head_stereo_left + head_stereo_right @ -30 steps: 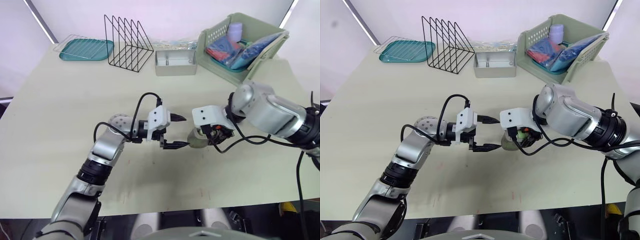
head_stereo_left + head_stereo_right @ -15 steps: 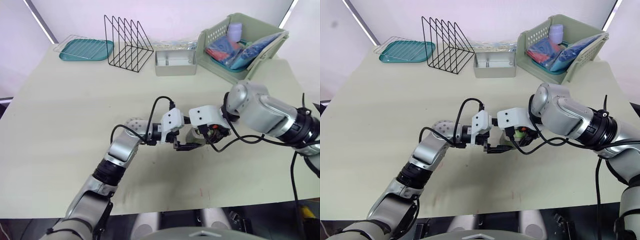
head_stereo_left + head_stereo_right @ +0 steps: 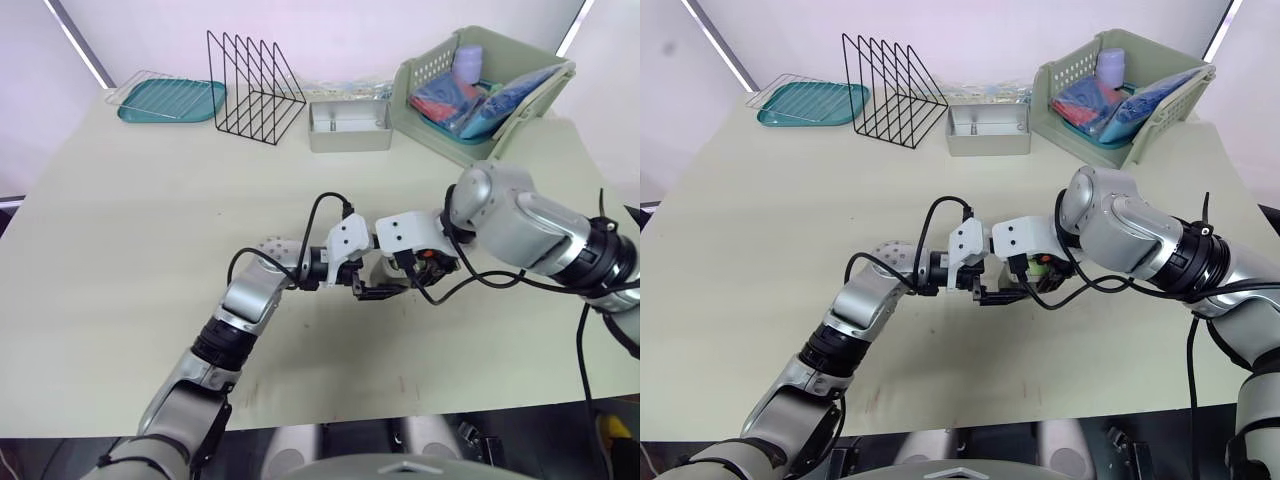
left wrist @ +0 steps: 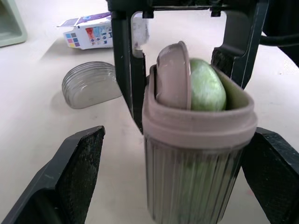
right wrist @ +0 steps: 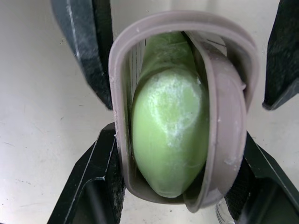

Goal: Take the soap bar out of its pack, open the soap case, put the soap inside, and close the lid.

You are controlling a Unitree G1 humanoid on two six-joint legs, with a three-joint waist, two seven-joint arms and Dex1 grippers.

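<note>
The right gripper [image 5: 177, 140] holds the soap case [image 4: 196, 163] tight, and the case stands up, open at the top, in the middle of the big table [image 3: 130, 200]. The left gripper [image 4: 177, 140] has its fingers wide, one on each side of the case, not touching it. The green soap [image 5: 168, 126] sits inside, and the clear lid [image 4: 91, 84] lies nearby

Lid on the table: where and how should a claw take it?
Best from straight above, pinching the lid across its narrow width, on the two long sides. It lies flat and low on the table, so a sideways approach would likely push it.
</note>
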